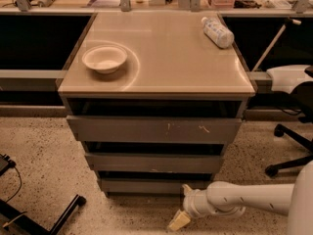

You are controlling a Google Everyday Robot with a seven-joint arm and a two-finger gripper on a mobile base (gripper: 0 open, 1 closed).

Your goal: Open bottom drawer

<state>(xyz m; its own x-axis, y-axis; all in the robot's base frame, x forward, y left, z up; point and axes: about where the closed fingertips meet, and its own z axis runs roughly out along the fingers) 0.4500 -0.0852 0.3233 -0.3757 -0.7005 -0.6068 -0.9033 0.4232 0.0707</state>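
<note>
The bottom drawer (pixel 146 185) is the lowest of three grey handleless fronts on the cabinet, plain and unmarked, with a dark gap above it. My gripper (pixel 182 205) comes in from the right on a white arm, low over the floor, just in front of the right end of that front. It is open and empty. Its upper cream fingertip (pixel 187 188) is at the drawer's lower edge, and its lower fingertip (pixel 178 222) is near the floor. I cannot tell if the upper tip touches the front.
The top drawer (pixel 154 129) has white scratches; the middle drawer (pixel 154 163) lies between. A white bowl (pixel 104 58) and a lying plastic bottle (pixel 217 32) sit on the cabinet top (pixel 161 67). An office chair base (pixel 288 151) stands at right and a black stand leg (pixel 63 214) at lower left.
</note>
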